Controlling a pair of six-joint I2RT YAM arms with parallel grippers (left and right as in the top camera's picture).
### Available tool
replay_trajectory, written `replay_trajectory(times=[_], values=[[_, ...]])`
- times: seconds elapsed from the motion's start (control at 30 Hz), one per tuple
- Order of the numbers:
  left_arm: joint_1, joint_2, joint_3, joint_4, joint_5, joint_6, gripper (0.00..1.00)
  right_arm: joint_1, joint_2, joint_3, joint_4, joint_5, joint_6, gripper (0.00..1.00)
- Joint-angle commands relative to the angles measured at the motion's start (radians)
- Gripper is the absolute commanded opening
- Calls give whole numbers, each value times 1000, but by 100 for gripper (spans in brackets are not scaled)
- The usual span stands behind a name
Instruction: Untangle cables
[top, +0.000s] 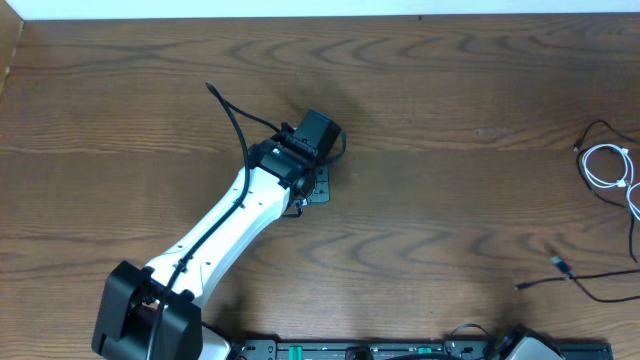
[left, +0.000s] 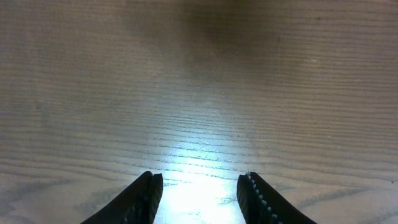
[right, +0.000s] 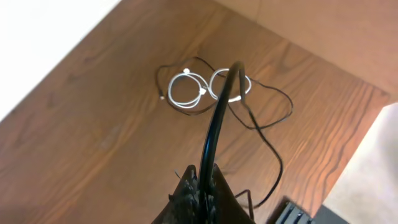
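Note:
The white cable (right: 186, 87) lies in two small coils near the table's far corner. The thin black cable (right: 273, 118) loops around and through them. In the overhead view the white coils (top: 608, 165) and the black cord (top: 590, 275) with its plug ends sit at the right edge. My right gripper (right: 204, 167) looks shut, well back from the coils, with a black cable (right: 217, 118) held in its jaws. My left gripper (left: 200, 177) is open and empty over bare wood. In the overhead view it (top: 318, 132) is at the table's middle left.
The wooden table (top: 450, 120) ends at a pale wall edge along the back. The left arm (top: 230, 225) stretches diagonally from the front left. The right arm's base (top: 515, 345) sits at the front edge by a black rail (top: 350, 350).

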Motion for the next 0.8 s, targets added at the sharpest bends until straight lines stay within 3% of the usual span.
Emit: replay_trajectory(times=[0.0,0.2,0.33,0.37,0.4,0.43,0.47,0.53,0.57,0.77], values=[[4,-7,3,-3,-2,6,44,8,124,5,-13,36,-13,1],[4,-7,3,-3,-2,6,45,8,309,3,12,60,-12,1],[4,-7,3,-3,-2,6,44,6,450,3,174,61,-12,2],[4,-7,3,-3,-2,6,44,6,480,3,214,56,-12,7],[4,-7,3,-4,-2,6,44,7,511,3,250,45,-12,19],[4,-7,3,-6,-2,6,44,7,537,3,263,20,-12,33],[4,-7,3,-9,-2,6,45,7,550,3,264,-5,-12,54],[4,-7,2,-10,-2,6,44,7,577,3,262,-90,-12,80],[4,-7,2,-10,-2,6,45,7,591,3,254,-148,-12,99],[4,-7,2,-10,-2,6,44,20,606,2,209,-212,-31,99]])
